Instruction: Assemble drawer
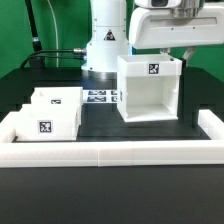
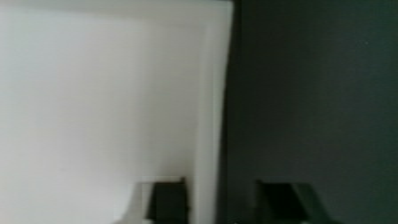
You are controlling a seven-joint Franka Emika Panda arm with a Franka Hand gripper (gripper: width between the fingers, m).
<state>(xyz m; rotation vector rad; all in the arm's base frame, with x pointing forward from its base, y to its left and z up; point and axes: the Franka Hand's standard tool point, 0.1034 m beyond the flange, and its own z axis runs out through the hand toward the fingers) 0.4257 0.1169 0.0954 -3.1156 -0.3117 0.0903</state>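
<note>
Drawer casing (image 1: 150, 95) stands upright on table (image 1: 100, 128), open front to camera, toward exterior view's right; front tray (image 1: 45, 122) and rear tray (image 1: 58, 98) sit together well to exterior view's left; gripper (image 1: 183, 54) straddles casing's side wall, jaws apart, gap beside one finger (image 2: 278, 200); marker board (image 1: 100, 97) btwn trays and casing; long rail (image 1: 110, 150) in foreground.

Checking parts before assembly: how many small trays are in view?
2: front tray at the exterior view's left, rear tray just behind it. Neither sits in the casing.
</note>
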